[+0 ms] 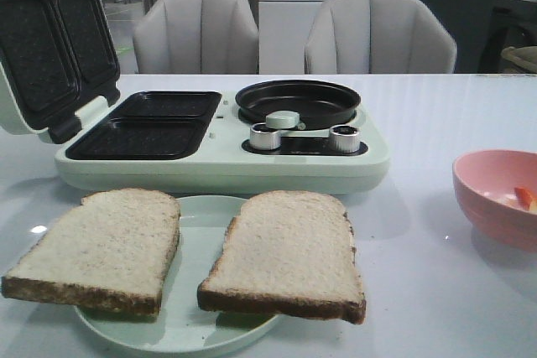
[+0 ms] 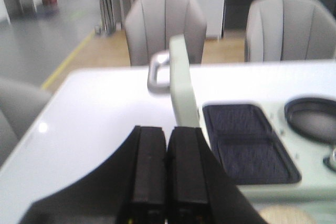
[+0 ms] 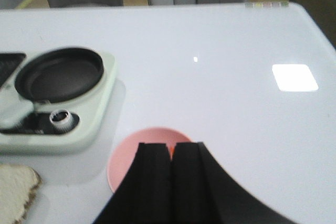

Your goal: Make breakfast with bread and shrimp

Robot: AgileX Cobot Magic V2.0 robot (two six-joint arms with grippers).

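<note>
Two bread slices (image 1: 96, 249) (image 1: 289, 251) lie side by side on a pale plate (image 1: 197, 324). Shrimp (image 1: 525, 199) sits in the pink bowl (image 1: 491, 186). Left fingers (image 2: 149, 166) and right fingers (image 3: 155, 177) are pressed closed, empty.

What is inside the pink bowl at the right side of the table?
The pink bowl holds one small orange-red and whitish shrimp, near its right side. The bowl's near wall and the picture edge hide the rest of the inside.

Shrimp (image 3: 171, 152) a mere orange sliver behind the right fingers (image 3: 155, 182), pink bowl (image 3: 126, 161) mostly hidden beneath them, bread (image 3: 16, 192) beside them cut off by the edge
</note>
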